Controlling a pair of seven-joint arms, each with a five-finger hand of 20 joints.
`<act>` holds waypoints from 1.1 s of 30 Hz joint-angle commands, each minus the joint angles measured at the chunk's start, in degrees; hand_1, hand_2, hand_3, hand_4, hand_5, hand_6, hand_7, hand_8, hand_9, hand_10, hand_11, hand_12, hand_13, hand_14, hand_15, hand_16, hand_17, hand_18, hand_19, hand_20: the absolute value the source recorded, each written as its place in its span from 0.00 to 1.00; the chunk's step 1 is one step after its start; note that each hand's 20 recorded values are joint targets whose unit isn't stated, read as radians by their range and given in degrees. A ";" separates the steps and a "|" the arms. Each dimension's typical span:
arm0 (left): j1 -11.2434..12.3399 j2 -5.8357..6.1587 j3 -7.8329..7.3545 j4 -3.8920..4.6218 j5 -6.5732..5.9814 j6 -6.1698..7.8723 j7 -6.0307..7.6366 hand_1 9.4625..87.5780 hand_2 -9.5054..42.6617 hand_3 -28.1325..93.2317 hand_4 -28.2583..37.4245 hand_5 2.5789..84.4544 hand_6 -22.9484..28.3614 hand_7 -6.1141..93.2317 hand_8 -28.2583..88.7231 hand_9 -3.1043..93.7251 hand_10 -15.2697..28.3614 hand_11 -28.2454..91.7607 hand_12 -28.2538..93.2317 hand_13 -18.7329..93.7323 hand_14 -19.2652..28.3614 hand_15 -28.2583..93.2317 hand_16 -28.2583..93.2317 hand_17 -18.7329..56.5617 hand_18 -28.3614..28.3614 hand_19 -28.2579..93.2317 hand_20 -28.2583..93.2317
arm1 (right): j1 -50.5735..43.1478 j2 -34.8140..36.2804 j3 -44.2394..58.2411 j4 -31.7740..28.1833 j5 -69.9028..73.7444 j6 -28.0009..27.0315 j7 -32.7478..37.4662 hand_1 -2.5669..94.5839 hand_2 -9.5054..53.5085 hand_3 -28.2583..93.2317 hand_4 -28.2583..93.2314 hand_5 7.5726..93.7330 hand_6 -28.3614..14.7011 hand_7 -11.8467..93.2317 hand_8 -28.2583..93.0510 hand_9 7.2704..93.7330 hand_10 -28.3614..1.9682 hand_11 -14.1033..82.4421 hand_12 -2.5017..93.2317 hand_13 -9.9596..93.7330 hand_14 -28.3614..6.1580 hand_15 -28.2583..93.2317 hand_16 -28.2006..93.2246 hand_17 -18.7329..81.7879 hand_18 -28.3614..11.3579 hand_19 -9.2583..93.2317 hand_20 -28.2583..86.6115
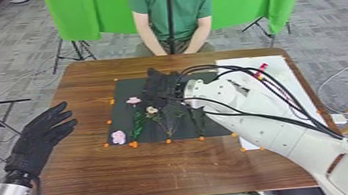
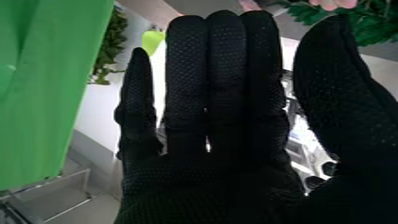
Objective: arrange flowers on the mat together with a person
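Observation:
In the head view my right hand (image 1: 159, 86) is over the upper part of the dark mat (image 1: 128, 90), hiding part of it. In the right wrist view my right hand (image 2: 209, 130) has straight fingers, with its thumb apart. A pink flower (image 1: 133, 100) on a green stem lies at the mat's left side. Beside it is a cream flower (image 1: 152, 110) with thin stems, and farther right a dark green stem (image 1: 197, 121). A pink blossom (image 1: 118, 137) lies at the lower left corner. My left hand (image 1: 42, 138) is open beside the table's left edge.
A white sheet (image 1: 277, 70) lies along the right side of the brown table (image 1: 159, 174). Small orange bits surround the mat. Black cables loop along my right arm. A green curtain (image 1: 93, 16) hangs beyond the table.

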 commanded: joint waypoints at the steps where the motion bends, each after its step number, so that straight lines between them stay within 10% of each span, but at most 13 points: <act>1: 0.95 -0.93 -0.13 0.14 -0.16 0.02 -0.41 0.26 0.21 0.76 0.11 0.37 0.56 0.21 0.17 0.34 0.65 0.38 0.38 0.39 0.77 0.48 0.23 0.16 0.90 0.62 0.29 | -5.07 4.66 8.86 -10.26 4.66 -3.95 3.11 0.40 0.00 0.87 0.00 0.59 0.76 0.55 0.21 0.64 0.72 0.53 0.35 0.60 0.68 0.67 0.44 0.37 0.36 0.58 0.57; 19: 1.12 -2.48 -1.00 0.29 -0.07 -1.25 -1.63 0.25 0.18 0.79 0.06 0.38 0.55 0.23 0.17 0.34 0.64 0.39 0.38 0.39 0.75 0.49 0.23 0.16 0.89 0.62 0.29 | -54.31 12.89 58.63 -38.32 38.90 -12.00 12.11 0.38 0.09 0.94 0.00 0.53 0.72 0.44 0.11 0.54 0.61 0.43 0.29 0.55 0.66 0.56 0.43 0.37 0.33 0.58 0.54; 33: 3.04 -3.86 -1.90 -0.34 0.00 -1.26 -1.40 0.24 0.17 0.80 0.05 0.38 0.54 0.24 0.17 0.34 0.63 0.40 0.38 0.39 0.75 0.49 0.23 0.16 0.89 0.62 0.29 | -77.48 2.79 76.74 -45.75 83.15 -15.75 19.44 0.39 0.01 0.94 0.01 0.53 0.72 0.41 0.10 0.54 0.61 0.40 0.29 0.54 0.62 0.50 0.45 0.36 0.31 0.54 0.52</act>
